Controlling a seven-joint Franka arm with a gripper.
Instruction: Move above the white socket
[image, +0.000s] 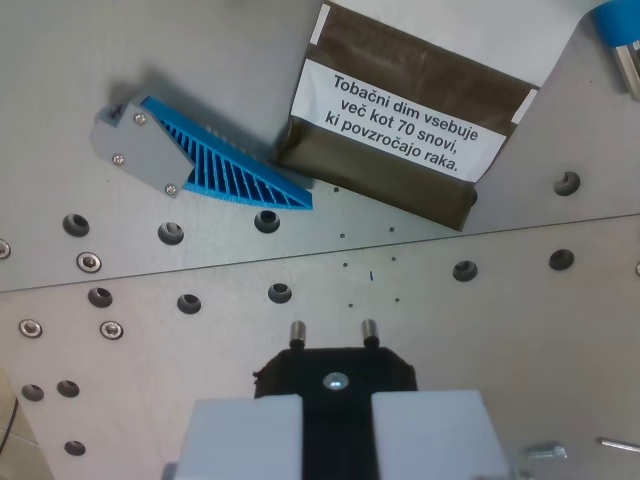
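Observation:
My gripper (336, 405) fills the bottom of the wrist view, its two pale grey fingers (245, 435) standing either side of a black plug (335, 368). The fingers are shut on that plug, whose two metal pins (297, 331) point up the picture over the metal plate. I cannot make out a white socket anywhere in this view. One white thing is a flat strip (450, 25) at the top edge, partly hidden behind a brown pouch.
A brown tobacco pouch (400, 165) with a white warning label lies top centre. A blue finned part on a grey block (200, 155) lies at upper left. A blue-tipped object (620, 40) shows top right. The grey metal plate (520, 330) has several holes and screws.

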